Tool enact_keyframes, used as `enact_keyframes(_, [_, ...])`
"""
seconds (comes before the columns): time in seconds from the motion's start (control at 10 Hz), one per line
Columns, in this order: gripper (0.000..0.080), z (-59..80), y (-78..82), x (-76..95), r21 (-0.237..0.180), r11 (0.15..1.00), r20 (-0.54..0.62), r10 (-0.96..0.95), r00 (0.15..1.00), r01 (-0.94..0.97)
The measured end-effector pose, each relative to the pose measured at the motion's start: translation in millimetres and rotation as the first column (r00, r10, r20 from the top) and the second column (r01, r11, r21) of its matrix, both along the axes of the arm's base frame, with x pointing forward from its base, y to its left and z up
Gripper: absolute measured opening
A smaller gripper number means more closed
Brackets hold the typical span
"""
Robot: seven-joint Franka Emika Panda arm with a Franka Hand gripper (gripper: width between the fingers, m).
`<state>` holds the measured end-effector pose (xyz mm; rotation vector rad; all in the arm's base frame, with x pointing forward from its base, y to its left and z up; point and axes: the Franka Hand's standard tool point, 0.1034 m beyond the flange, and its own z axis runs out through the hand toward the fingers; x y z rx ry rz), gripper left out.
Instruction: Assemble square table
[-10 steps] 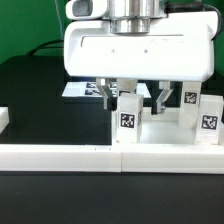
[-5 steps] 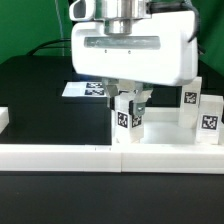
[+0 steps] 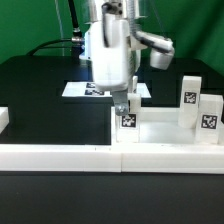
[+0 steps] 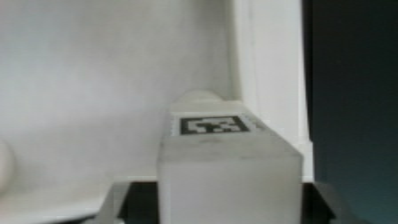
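gripper: my gripper sits at frame centre of the exterior view, fingers closed on the leg block — narrow hold, tag facing the camera.
change: a second ago my hand showed its wide white face to the camera with fingers spread around the block; half a second ago it had closed in; now the wrist is turned edge-on, so I've rotated while holding.
meaning: my read — I'm twisting this leg into its seat, so this is a screw-in step, not a pick.
leg, wrist view: leg block fills lower centre, tag on its upper face, white surface behind it.
table top: the square table top lies in the lower right of the exterior view, raised rim toward the camera.
other legs: two more tagged blocks stand upright at right of frame, untouched.
marker board: marker board flat, left of centre behind me.
remaining: no further legs to bring — late progress, I'd say.
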<state>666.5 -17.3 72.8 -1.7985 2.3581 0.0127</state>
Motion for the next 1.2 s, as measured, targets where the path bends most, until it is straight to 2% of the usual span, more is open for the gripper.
enact_keyframes(0.2, [0.0298, -1.0, -0.2, -1.3, 0.021, 0.991, -0.021, -0.132, 0.991, 0.132])
enact_keyframes(0.4, [0.0298, -1.0, 0.9, -2.6, 0.014, 0.987, -0.033, -0.158, 0.987, 0.159])
enact_keyframes(0.5, [0.0395, -1.3, 0.3, -2.7, 0.013, 0.989, -0.031, -0.146, 0.989, 0.146])
enact_keyframes(0.6, [0.0395, -1.6, 1.0, -3.1, 0.005, 0.995, -0.026, -0.099, 0.995, 0.099])
enact_keyframes(0.7, [0.0571, -3.2, 5.7, -5.0, -0.034, 0.999, -0.024, 0.029, 0.999, -0.030])
enact_keyframes(0.8, [0.0571, -2.6, 13.3, -3.6, -0.080, 0.978, -0.016, 0.190, 0.982, -0.190])
enact_keyframes(0.9, [0.0633, -1.8, 19.6, -2.8, -0.104, 0.937, -0.012, 0.334, 0.942, -0.334])
enact_keyframes(1.0, [0.0645, -1.8, 21.7, -0.6, -0.137, 0.869, 0.000, 0.479, 0.878, -0.475])
enact_keyframes(1.2, [0.0648, -2.1, 19.5, -0.8, -0.154, 0.805, -0.005, 0.578, 0.816, -0.572])
